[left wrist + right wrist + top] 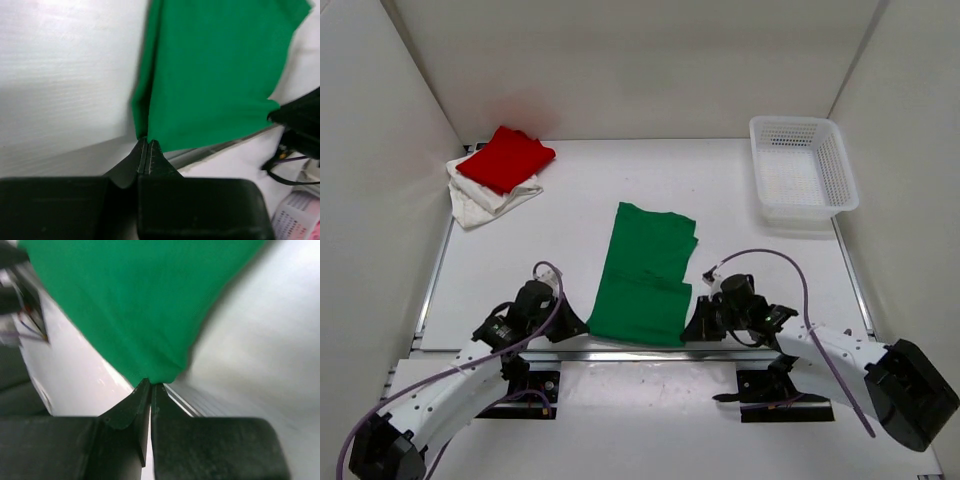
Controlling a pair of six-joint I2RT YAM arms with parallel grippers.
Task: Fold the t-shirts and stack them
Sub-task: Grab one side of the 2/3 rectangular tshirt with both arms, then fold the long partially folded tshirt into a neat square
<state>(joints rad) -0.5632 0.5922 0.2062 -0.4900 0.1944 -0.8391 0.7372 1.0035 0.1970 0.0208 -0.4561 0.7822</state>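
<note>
Left fingers (134,162) pinching green t-shirt (645,280) near-left corner, right fingers (163,405) pinching near-right corner

Green t-shirt (645,280), red t-shirt (505,158)

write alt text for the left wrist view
The left end effector, shut, pinches the near corner of the green t-shirt, which spreads over the white table. At the frame's right, the dark right end effector meets the shirt's other near corner.
</note>
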